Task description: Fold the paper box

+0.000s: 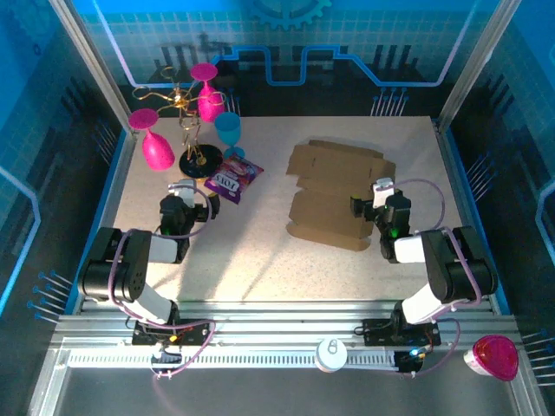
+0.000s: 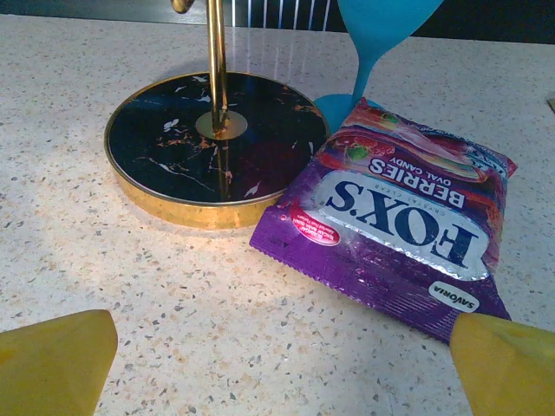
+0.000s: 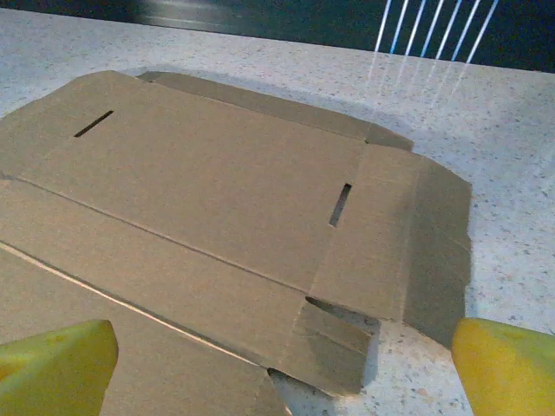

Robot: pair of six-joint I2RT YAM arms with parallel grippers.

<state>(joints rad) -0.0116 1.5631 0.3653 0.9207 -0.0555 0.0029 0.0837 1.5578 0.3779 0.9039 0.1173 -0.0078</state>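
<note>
Table [image 1: 251,260] bears paper box [image 1: 334,195]; right-wrist view reveals slots [image 3: 340,204].

Robot lab cell: aluminium frame [image 1: 277,334], blue circuit-pattern panels [image 1: 364,35] (speckled table [image 1: 260,260]).

The top camera looks down on the whole table [image 1: 260,251] from high behind its near edge. Low, close wrist cameras share that surface: the left faces the candy packet [image 2: 399,225], the right the paper box [image 3: 199,199].
</note>
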